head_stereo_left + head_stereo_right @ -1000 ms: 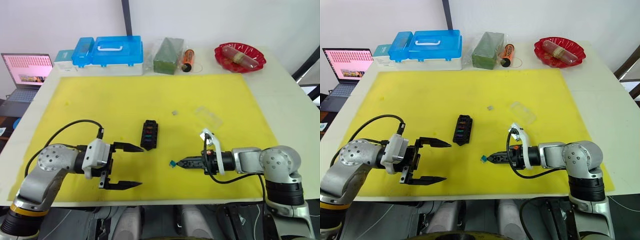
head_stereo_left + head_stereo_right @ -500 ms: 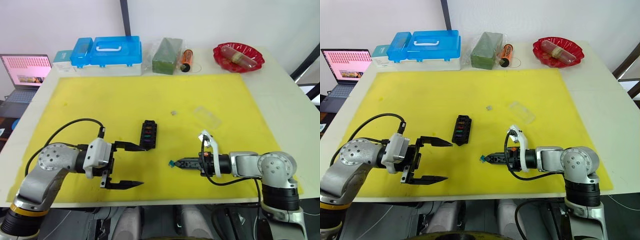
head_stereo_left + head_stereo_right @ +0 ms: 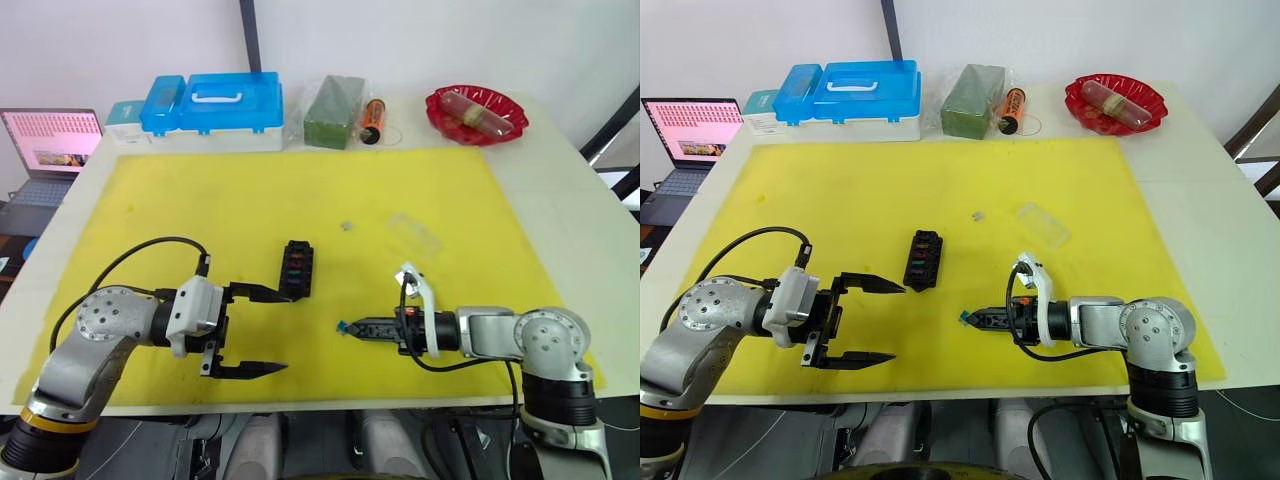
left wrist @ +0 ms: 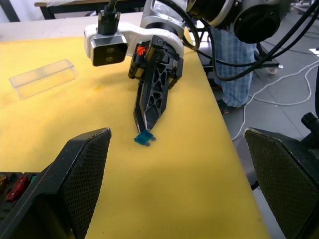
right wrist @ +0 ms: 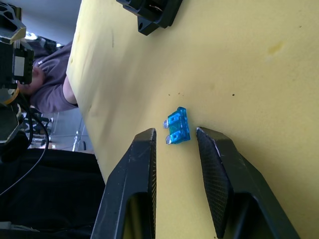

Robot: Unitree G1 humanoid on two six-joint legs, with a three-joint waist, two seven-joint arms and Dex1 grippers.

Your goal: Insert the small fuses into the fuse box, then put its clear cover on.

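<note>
Near the front edge of the yellow mat (image 3: 250,200), the left gripper (image 3: 262,330) hovers with its two black fingers spread wide and nothing between them; one fingertip sits just beside the front end of the fuse box (image 3: 297,268). Also toward the front edge, right of centre, the right gripper (image 3: 358,327) points toward the left, its fingers a narrow gap apart with a teal fuse (image 5: 178,126) just at their tips, lying flat on the mat; the fingers do not close on it.

The fuse box lies near the middle of the mat with coloured fuses seated in its slots. Farther back, a small grey fuse (image 3: 346,226) rests alone on the mat, and the clear cover (image 3: 415,232) lies to its right, well apart from the box.

Beyond the mat's far edge, along the back of the table (image 3: 560,190), stand a blue-lidded storage case (image 3: 213,106), a green packet (image 3: 335,112), an orange tube (image 3: 374,119) and a red bowl (image 3: 477,114).
</note>
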